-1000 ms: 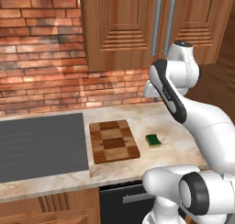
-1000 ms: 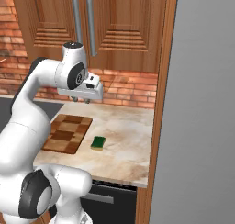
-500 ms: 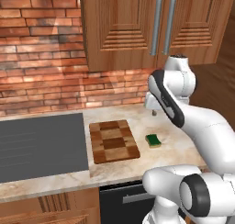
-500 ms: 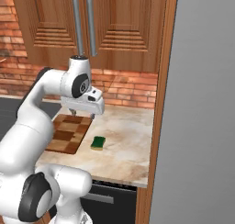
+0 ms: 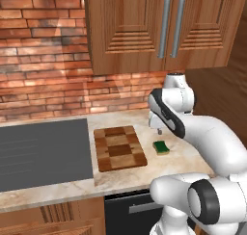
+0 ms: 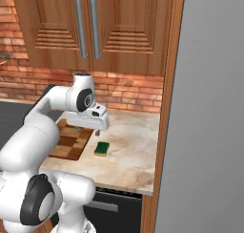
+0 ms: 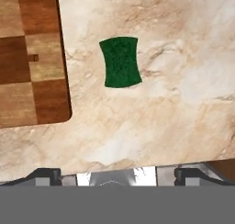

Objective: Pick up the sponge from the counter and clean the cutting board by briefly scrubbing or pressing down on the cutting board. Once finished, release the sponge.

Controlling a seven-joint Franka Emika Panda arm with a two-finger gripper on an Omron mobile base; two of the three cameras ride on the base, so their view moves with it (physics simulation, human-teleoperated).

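Hovering above the tabletop [image 5: 120, 178], the hand [image 6: 97, 131] hangs over the sponge [image 6: 101, 148] with clear air between them and has hold of nothing; in the hand view its two dark fingertips [image 7: 43, 176] sit far apart at the lower edge, so the jaws stand wide open. That sponge [image 7: 120, 62] lies flat on the beige marbled stone with its dark green face up, and in the left base view a yellow-green layer shows along the side of the sponge [image 5: 161, 147]. It rests just beside the cutting board [image 5: 119, 148], apart from it, with a strip of bare stone between the two. Seen in the hand view, the cutting board [image 7: 27, 58] is a checkered slab of light and dark brown squares with a rounded corner, lying flat on the tabletop [image 7: 174, 103]. Beyond the board's other side, a flat dark grey cooktop panel [image 5: 43, 152] is set into the surface. Behind everything runs a red brick wall [image 5: 43, 51], and wooden cabinet doors [image 5: 159, 27] with two upright metal handles [image 5: 171, 19] hang above it. In the right base view a tall grey panel [image 6: 209, 108] in a wooden frame rises at the tabletop's far end.
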